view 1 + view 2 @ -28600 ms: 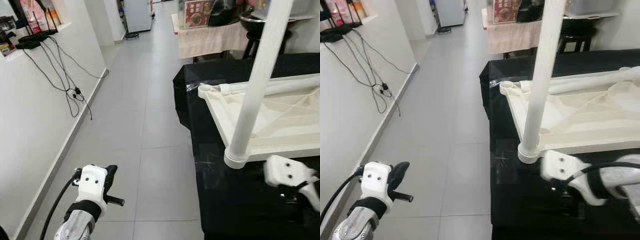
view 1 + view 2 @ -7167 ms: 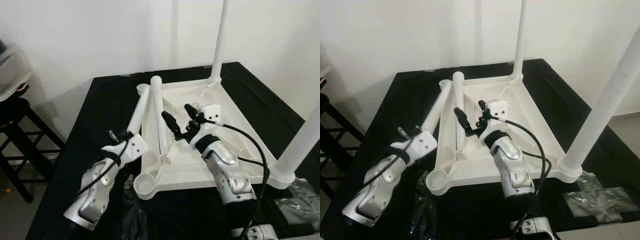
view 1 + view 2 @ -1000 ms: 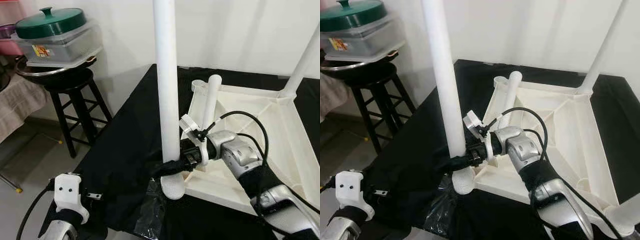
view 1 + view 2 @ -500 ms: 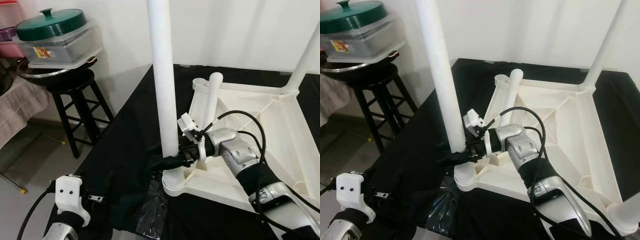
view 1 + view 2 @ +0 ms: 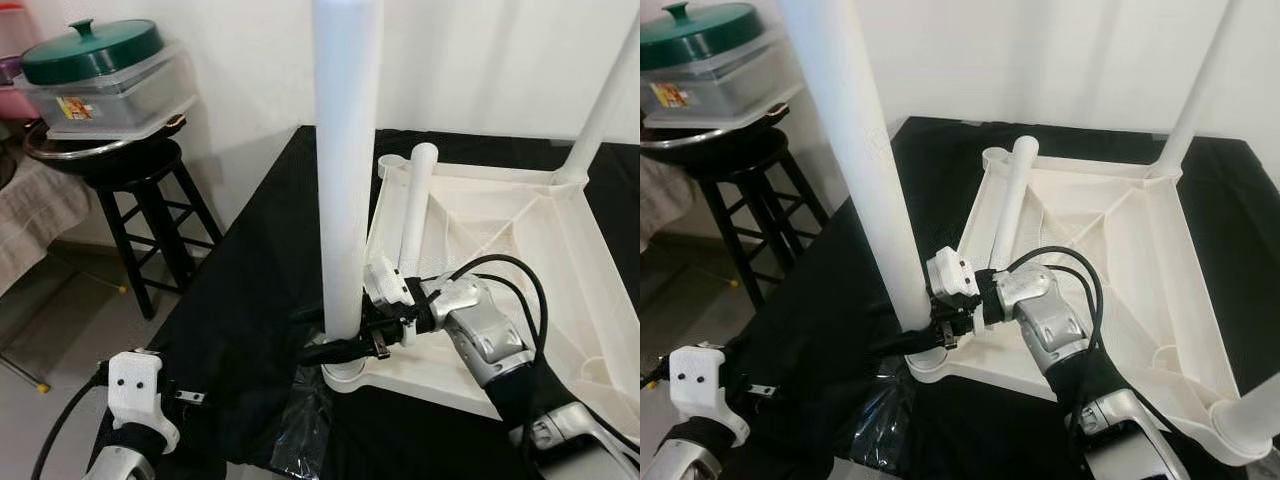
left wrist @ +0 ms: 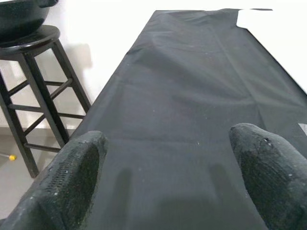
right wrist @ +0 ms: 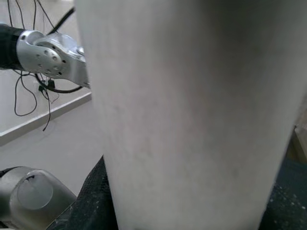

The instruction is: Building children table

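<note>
1. The right gripper (image 5: 335, 347) was clamped on the upright table leg (image 5: 345, 170), its black fingers (image 5: 318, 351) closed around the base of the leg just above the corner socket (image 5: 345, 377).
2. In the right wrist view, the upright table leg (image 7: 192, 110) stood directly against the camera, with a black finger (image 7: 93, 201) pressed to its side.
3. The upright table leg stood vertical in the near corner socket of the inverted white tabletop (image 5: 500, 250).
4. The inverted white tabletop lay underside-up on a black-covered work surface (image 5: 250, 290).
5. A loose table leg (image 5: 412, 215) lay inside the tabletop, beyond the upright table leg, touching the tabletop rim at its far end.
6. A fitted leg (image 5: 600, 105) stood at the tabletop's far corner, well apart from the upright table leg.
7. The left gripper (image 6: 168, 172) was held above the work surface, near its left edge, well apart from the upright table leg, with its fingers (image 6: 67, 177) spread wide and holding nothing.
8. A crumpled clear plastic bag (image 5: 305, 425) lay on the black cover just beside the corner socket.
9. A black stool (image 5: 140, 200) stood to the left of the work surface, carrying a clear container with a green lid (image 5: 95, 65).
</note>
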`<state>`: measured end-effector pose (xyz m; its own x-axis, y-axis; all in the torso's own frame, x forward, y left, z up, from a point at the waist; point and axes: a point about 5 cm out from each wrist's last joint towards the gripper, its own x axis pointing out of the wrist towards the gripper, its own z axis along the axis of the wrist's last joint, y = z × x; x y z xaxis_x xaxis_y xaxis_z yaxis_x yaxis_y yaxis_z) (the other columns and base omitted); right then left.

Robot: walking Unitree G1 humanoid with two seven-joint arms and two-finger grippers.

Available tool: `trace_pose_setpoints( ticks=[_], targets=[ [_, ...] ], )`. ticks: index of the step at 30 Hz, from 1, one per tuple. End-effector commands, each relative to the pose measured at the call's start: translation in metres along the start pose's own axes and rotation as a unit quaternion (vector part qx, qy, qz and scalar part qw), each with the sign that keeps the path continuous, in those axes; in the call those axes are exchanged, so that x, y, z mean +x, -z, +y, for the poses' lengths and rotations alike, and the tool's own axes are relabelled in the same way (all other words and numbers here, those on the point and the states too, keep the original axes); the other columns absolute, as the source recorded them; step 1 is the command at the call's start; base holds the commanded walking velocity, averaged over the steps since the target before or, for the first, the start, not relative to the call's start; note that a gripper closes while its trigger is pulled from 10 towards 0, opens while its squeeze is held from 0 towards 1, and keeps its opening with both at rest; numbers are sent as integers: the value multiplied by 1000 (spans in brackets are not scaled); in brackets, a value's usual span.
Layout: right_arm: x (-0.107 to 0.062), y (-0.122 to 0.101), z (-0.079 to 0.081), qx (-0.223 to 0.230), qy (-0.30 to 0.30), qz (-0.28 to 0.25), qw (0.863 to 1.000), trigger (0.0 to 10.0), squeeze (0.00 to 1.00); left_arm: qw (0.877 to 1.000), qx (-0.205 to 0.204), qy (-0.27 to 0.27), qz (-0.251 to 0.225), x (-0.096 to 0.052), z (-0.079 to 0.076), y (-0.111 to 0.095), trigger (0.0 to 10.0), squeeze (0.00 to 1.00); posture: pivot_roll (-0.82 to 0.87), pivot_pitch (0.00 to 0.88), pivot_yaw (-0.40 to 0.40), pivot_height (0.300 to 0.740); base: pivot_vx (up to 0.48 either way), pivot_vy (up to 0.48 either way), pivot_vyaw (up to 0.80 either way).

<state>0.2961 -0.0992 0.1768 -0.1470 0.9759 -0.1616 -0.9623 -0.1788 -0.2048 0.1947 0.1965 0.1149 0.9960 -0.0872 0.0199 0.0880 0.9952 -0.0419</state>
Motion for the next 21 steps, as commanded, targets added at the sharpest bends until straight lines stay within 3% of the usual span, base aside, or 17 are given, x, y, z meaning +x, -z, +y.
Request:
trace_pose_setpoints(
  ticks=[1,9,14,16,21],
  targets=[
    [-5,24,10,69,9,12,997,10000,0,1000,2,1,12,0,4,2,10000,0,64,109,56,740,0,0,0],
    [-7,32,18,133,81,-24,987,10000,0,1000,3,-1,11,0,5,2,10000,0,55,112,52,740,0,0,0],
    [-8,34,21,151,95,-25,984,10000,0,1000,3,-2,11,0,5,2,10000,0,54,113,52,740,0,0,0],
    [-15,41,32,158,98,20,982,10000,0,1000,1,-4,14,-1,8,3,10000,0,31,118,62,740,0,0,0],
    [-24,43,37,160,72,63,983,10000,0,1000,-5,-2,14,0,9,3,10000,0,26,116,64,740,0,0,0]
  ],
)
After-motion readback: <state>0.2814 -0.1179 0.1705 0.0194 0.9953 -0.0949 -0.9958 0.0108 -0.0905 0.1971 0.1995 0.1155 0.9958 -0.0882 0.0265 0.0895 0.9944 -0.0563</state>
